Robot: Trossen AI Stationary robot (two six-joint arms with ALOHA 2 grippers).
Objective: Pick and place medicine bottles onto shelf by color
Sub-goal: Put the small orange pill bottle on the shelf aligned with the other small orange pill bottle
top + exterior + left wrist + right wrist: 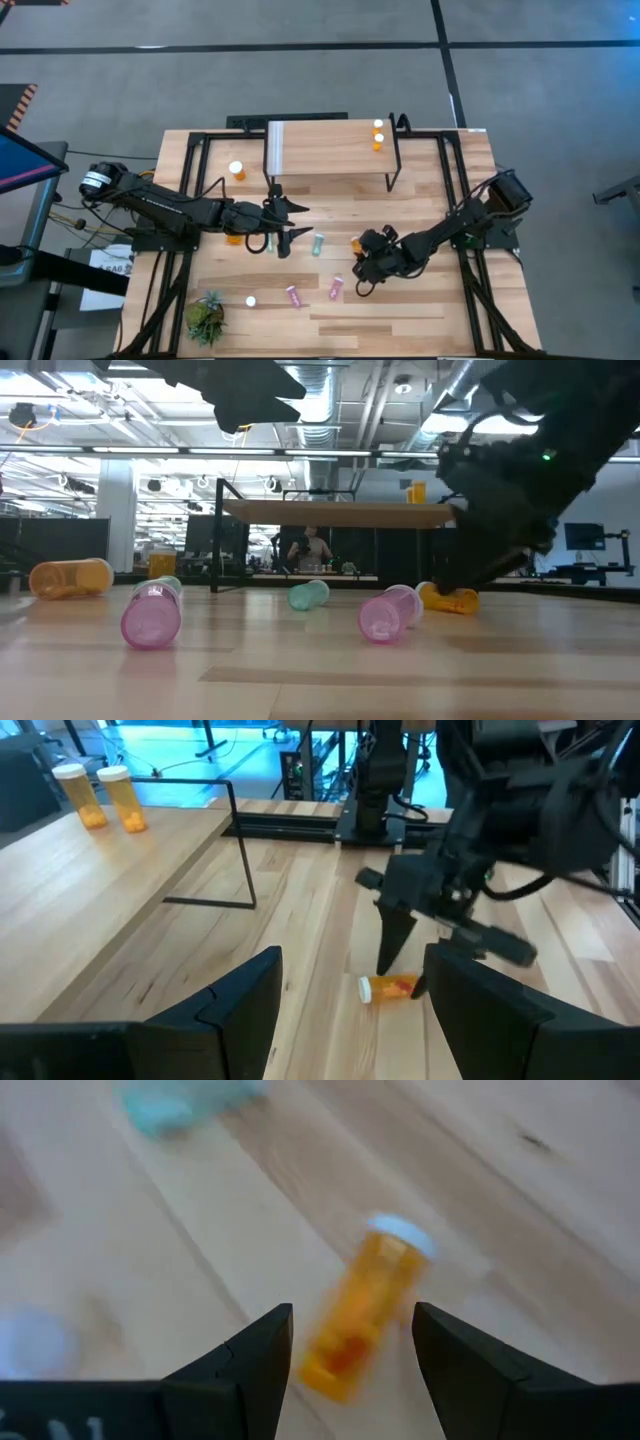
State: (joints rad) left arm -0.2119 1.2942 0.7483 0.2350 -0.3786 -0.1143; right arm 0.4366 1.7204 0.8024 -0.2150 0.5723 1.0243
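Orange bottle (362, 1312) — translucent cylinder, white-capped — lies between right gripper's (352, 1342) spread jaws.

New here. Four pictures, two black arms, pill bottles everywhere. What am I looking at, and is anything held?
Two robot arms work at a wooden table. One camera looks straight down, one sits at tabletop level, and one rides on each wrist. Two orange bottles already stand on the small raised shelf. Pink, teal and orange bottles lie loose on the table, beside a small plant. The right gripper hangs open just over a lying orange bottle, not gripping it. The left gripper is open too, empty, at mid-table. Nothing is held.
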